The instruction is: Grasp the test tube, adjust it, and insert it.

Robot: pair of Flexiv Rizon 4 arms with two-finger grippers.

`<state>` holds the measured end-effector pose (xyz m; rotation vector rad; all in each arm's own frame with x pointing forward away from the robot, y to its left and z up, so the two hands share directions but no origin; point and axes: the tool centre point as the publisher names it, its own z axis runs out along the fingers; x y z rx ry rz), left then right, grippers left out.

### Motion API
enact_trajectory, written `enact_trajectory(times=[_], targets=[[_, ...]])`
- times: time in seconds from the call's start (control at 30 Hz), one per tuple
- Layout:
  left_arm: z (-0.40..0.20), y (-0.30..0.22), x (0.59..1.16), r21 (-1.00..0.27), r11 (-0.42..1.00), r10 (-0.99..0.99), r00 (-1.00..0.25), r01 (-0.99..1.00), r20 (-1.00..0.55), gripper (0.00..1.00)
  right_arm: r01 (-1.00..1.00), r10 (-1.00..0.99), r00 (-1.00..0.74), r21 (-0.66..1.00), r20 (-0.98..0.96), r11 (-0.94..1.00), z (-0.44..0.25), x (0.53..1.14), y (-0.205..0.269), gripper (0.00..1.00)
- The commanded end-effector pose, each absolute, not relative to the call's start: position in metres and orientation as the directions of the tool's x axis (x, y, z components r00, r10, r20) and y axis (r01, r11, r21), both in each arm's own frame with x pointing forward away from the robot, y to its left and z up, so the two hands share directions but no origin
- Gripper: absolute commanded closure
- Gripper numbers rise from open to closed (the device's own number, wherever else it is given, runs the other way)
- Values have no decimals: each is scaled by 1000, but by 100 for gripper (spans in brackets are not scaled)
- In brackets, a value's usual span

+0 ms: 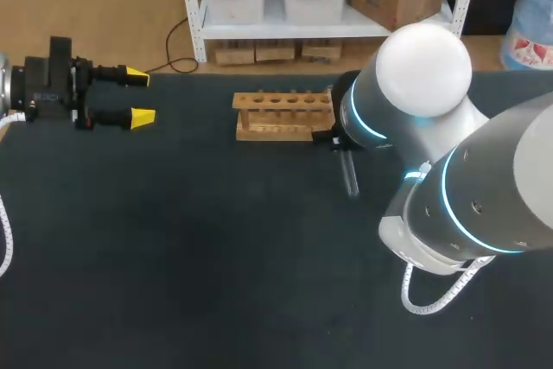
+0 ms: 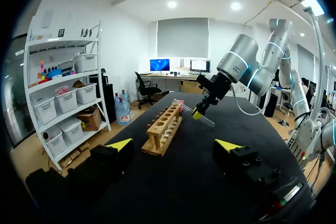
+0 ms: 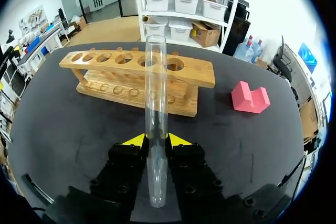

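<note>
I have one clear tube (image 3: 156, 103), a slim smooth cylinder with an open rim at one end and a rounded tip at the other. My right pincer (image 3: 156, 139) is clamped on it, one yellow tip pressing each side. The grip sits on the lower half, so the rounded end runs back between the black finger blocks and the open end sticks out ahead toward the rack (image 3: 131, 74). From the left wrist view the tube is up in the air and tilted, just off the rack's right end and not in any hole.

The rack is one piece of pale wood with visible grain: a flat top board, a lower board and end posts. It stands at the far middle of the worktop (image 1: 216, 257). I count at least five round holes in the top board; the tube crosses in front of the row, so I cannot settle the full number. The lower board has a matching row of shallow dimples.

One pink block (image 3: 250, 98), matte with a notch cut in its top, sits on the worktop near the rack's right end.

My left pincer (image 1: 136, 97) hangs at the far left, its two yellow wedge tips spread apart with nothing between them.

The worktop is a dark, dull mat
</note>
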<state>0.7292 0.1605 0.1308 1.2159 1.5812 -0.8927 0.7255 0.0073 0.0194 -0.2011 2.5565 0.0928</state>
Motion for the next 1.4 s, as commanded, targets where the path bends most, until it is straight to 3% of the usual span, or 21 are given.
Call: enact_trajectory(times=[0.03, 0.6, 0.97, 1.4], targets=[[130, 161, 728, -7, 249, 298, -84, 968, -951, 0, -163, -124, -832, 24, -540, 986, 19, 725, 7, 100], [130, 161, 728, -7, 249, 298, -84, 968, -951, 0, -155, -122, -841, 18, -527, 988, 19, 726, 5, 100], [130, 161, 728, -7, 249, 298, -84, 968, -951, 0, -97, -43, -777, 53, -628, 994, 61, 721, -13, 100], [130, 161, 728, -7, 249, 298, -84, 968, -951, 0, -155, 87, -486, 184, -870, 971, 121, 725, -18, 100]])
